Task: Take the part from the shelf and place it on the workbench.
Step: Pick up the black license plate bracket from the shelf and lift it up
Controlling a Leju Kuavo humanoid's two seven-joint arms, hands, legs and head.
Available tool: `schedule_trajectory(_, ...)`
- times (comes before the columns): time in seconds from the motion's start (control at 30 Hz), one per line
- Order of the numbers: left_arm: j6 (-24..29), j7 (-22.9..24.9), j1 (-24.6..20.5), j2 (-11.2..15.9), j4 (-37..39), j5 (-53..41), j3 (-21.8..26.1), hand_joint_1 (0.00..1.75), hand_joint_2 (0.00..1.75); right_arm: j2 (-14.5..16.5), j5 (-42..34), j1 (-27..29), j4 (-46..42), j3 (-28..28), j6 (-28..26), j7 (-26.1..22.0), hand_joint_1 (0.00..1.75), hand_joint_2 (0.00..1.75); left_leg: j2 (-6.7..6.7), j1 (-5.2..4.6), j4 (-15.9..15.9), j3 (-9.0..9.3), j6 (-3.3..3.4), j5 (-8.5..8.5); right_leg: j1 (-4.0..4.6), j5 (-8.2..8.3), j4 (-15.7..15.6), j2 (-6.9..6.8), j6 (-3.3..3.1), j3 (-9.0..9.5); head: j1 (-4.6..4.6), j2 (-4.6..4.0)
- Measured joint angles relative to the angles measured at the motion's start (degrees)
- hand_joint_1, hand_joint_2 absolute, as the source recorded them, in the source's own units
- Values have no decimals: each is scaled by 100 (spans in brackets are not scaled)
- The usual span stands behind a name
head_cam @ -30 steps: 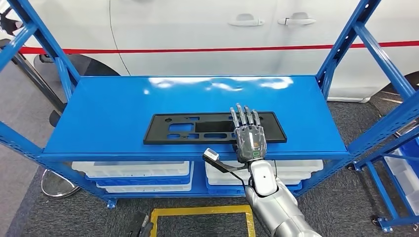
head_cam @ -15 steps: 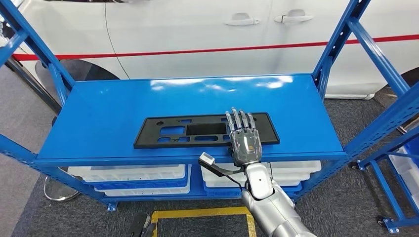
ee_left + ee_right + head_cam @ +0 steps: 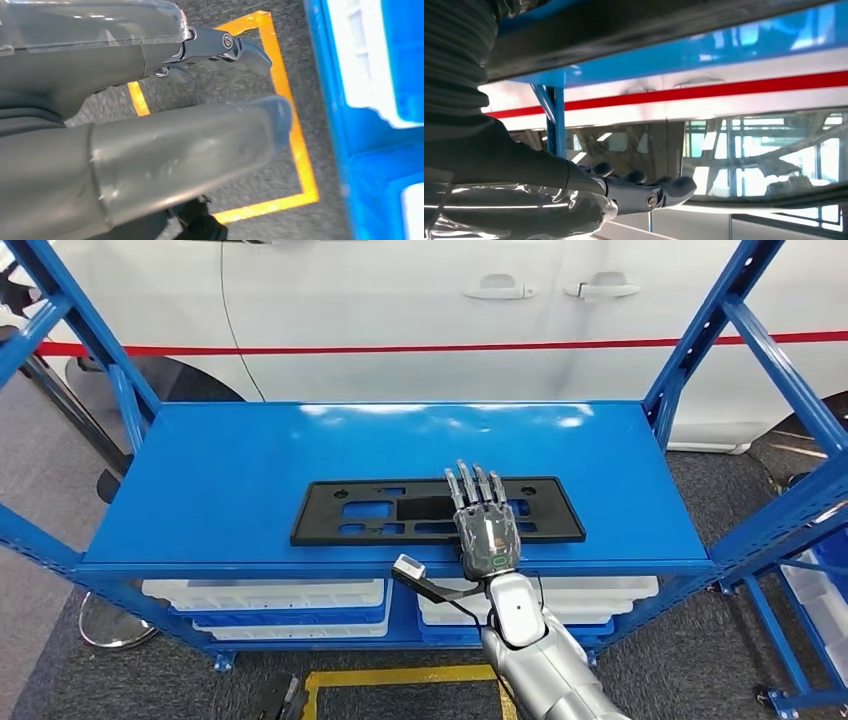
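Observation:
The part, a flat black panel with several cut-outs, lies lengthwise on the blue shelf top near its front edge. My right hand reaches over the front edge and is stretched out over the panel's right-of-middle section, fingers straight and pointing to the back. In the right wrist view the hand is extended with a gap between its fingertips and the dark panel; nothing is in it. My left hand hangs over the floor, fingers straight and holding nothing.
Blue uprights frame the shelf on both sides. A white car with a red stripe stands right behind it. White bins fill the lower level. Yellow tape marks the floor in front.
The camera has swayed, shifting the whole picture. Relative to the panel, my right hand has slid slightly to the left. The panel lies where it did on the shelf.

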Motion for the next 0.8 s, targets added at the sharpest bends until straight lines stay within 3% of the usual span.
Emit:
schedule_trajectory(0.07,0,-23,6,0,0,-22,-1,0,0,2,0,3,22,8,1,-15,0,175,15,-18,9,50,38,-24,-5,-234,747,4,8,-440,-1,0)
schedule_trajectory(0.1,0,-30,15,0,0,-16,-1,0,0,2,0,14,38,10,2,-20,0,175,22,-26,20,82,36,-29,-7,-261,958,3,10,-581,-1,0)
schedule_trajectory(0.13,0,-34,22,0,0,1,0,0,0,2,0,22,53,13,2,-24,0,175,25,-32,36,117,26,-36,-7,-164,940,3,4,-612,-1,0)
schedule_trajectory(0.17,0,-34,25,-1,0,19,1,0,0,3,0,24,63,17,2,-26,0,175,17,-34,52,153,13,-66,-5,35,705,3,-10,-531,-1,0)
schedule_trajectory(0.23,1,-34,22,-2,0,53,1,0,0,7,0,11,73,25,1,-25,0,175,0,-47,94,208,-22,-146,13,458,-71,4,-62,-195,-1,0)
schedule_trajectory(0.27,2,-34,17,-3,0,61,1,0,0,11,0,-1,76,31,1,-25,0,175,-5,-54,116,214,-48,-183,25,548,-356,6,-89,-62,-2,0)
schedule_trajectory(0.3,7,-33,11,-3,0,69,2,0,0,16,0,-10,80,39,1,-25,0,175,-7,-58,129,212,-77,-210,38,561,-514,11,-112,9,-2,0)
schedule_trajectory(0.43,45,-26,1,-3,-1,78,3,0,0,35,0,-23,99,73,0,-25,0,175,3,-44,182,200,-203,-312,22,499,-621,32,-206,81,-3,0)
schedule_trajectory(0.5,75,-23,-5,-2,-2,77,3,0,0,52,0,-35,105,93,0,-25,79,175,11,-23,620,-5,-274,-540,-9,490,-669,20,-250,138,-5,0)
schedule_trajectory(0.57,105,-23,-12,-2,-2,76,3,0,0,60,0,-42,115,122,1,-25,166,175,14,7,1360,-417,-328,-810,-11,463,-674,10,-274,166,-6,0)
schedule_trajectory(0.6,119,-23,-10,-2,-2,76,3,0,0,61,0,-40,126,133,1,-26,175,175,14,21,1630,-594,-346,-850,-11,449,-673,9,-276,181,-6,0)
schedule_trajectory(0.63,130,-23,-6,-2,-2,76,3,0,0,61,0,-37,138,137,2,-31,175,175,15,30,1693,-677,-357,-770,-12,432,-673,11,-273,201,-6,0)
schedule_trajectory(0.67,140,-23,-4,-2,-2,75,3,0,0,62,0,-35,148,138,2,-37,175,175,16,37,1528,-648,-358,-586,-14,415,-672,16,-266,228,-7,0)
schedule_trajectory(0.73,154,-25,-13,-2,-2,76,3,0,0,68,0,-39,156,139,1,-50,175,175,18,40,771,-359,-334,-120,-12,377,-671,23,-239,288,-5,0)
schedule_trajectory(0.8,167,-28,-35,-3,-2,76,3,0,0,77,0,-52,157,140,1,-57,175,175,11,20,221,-133,-285,80,6,354,-664,29,-191,305,-4,0)
